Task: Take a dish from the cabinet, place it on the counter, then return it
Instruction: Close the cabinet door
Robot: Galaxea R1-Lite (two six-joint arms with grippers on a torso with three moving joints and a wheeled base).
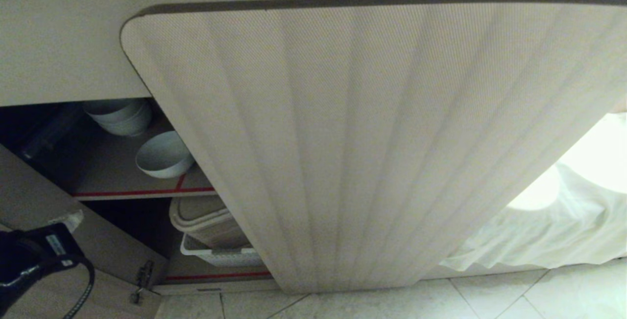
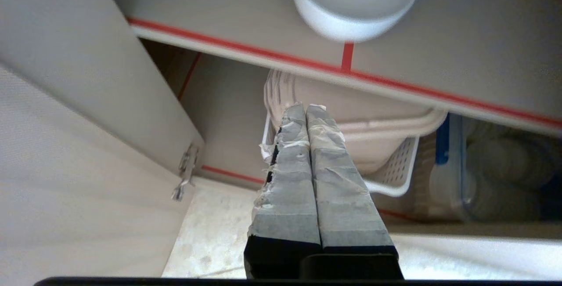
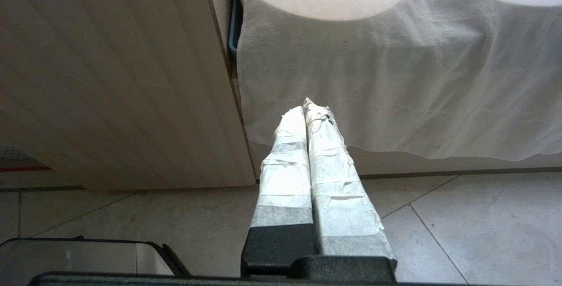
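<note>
The dish, a plain white deep bowl, stands alone near the front of the cabinet's upper shelf, just behind its red edge strip; in the left wrist view the dish sits above my fingers. My left gripper is shut and empty. It hangs outside the cabinet, below that shelf, facing the lower compartment. Only the left arm's black wrist shows in the head view. My right gripper is shut, empty and parked low over the floor. The counter's top is out of view.
A stack of white bowls stands behind the dish. A white perforated basket of beige trays sits on the lower shelf. The left door hangs open, its hinge exposed. The fluted right door is shut. A white cloth hangs to its right.
</note>
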